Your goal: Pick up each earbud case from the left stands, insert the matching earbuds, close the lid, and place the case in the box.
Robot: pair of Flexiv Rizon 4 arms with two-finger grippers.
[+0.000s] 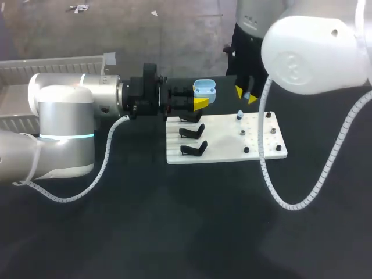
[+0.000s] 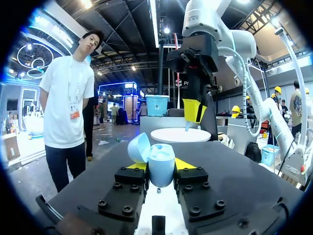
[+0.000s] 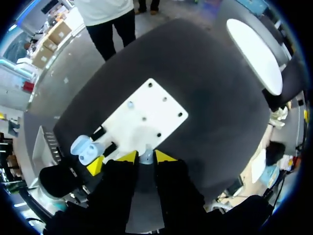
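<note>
A light blue earbud case (image 1: 204, 90) with its lid tipped open is held above the back left corner of the white board (image 1: 226, 152). My left gripper (image 1: 201, 103) is shut on it from both sides. In the left wrist view the case (image 2: 161, 167) stands upright between the yellow tips, its lid (image 2: 139, 147) leaning aside. My right gripper (image 1: 246, 95) hangs just right of the case, pointing down, shut on a small pale earbud (image 3: 145, 156). From the left wrist, that gripper (image 2: 194, 111) is ahead of the case with the earbud (image 2: 187, 128) at its tips.
Three empty black stands (image 1: 193, 130) (image 1: 195, 149) sit on the board's left side. Small pegs dot its right side, one bearing a pale earbud (image 1: 239, 115). A white ribbed box (image 1: 58, 68) lies at the far left behind my left arm.
</note>
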